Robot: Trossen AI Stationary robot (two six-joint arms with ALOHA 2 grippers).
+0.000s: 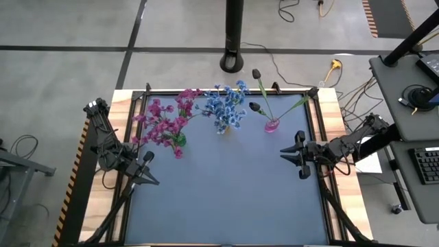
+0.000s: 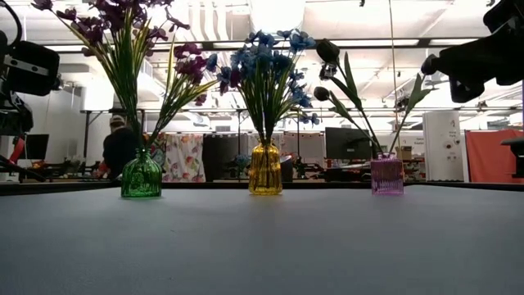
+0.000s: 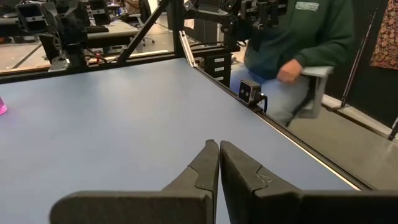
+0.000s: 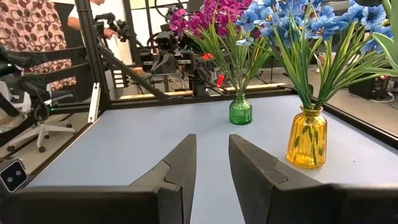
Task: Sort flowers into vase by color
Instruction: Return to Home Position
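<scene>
Three small vases stand in a row near the table's far edge, each upright on its base. The green vase [image 2: 142, 176] holds magenta-pink flowers [image 1: 163, 120]. In the yellow vase [image 2: 264, 170] stand blue flowers [image 1: 226, 106]. The pink vase [image 2: 386, 176] holds dark purple buds [image 1: 255, 106] on long stems. My left gripper [image 1: 147, 156] hovers shut at the table's left side. My right gripper [image 1: 300, 156] waits at the right side, open by a narrow gap, with nothing between its fingers [image 4: 211, 162].
A seated person [image 3: 292, 43] in a green top is beyond the table's edge in the left wrist view. A small camera [image 3: 250, 92] is mounted on that edge. The blue mat [image 1: 226, 192] spreads bare in front of the vases.
</scene>
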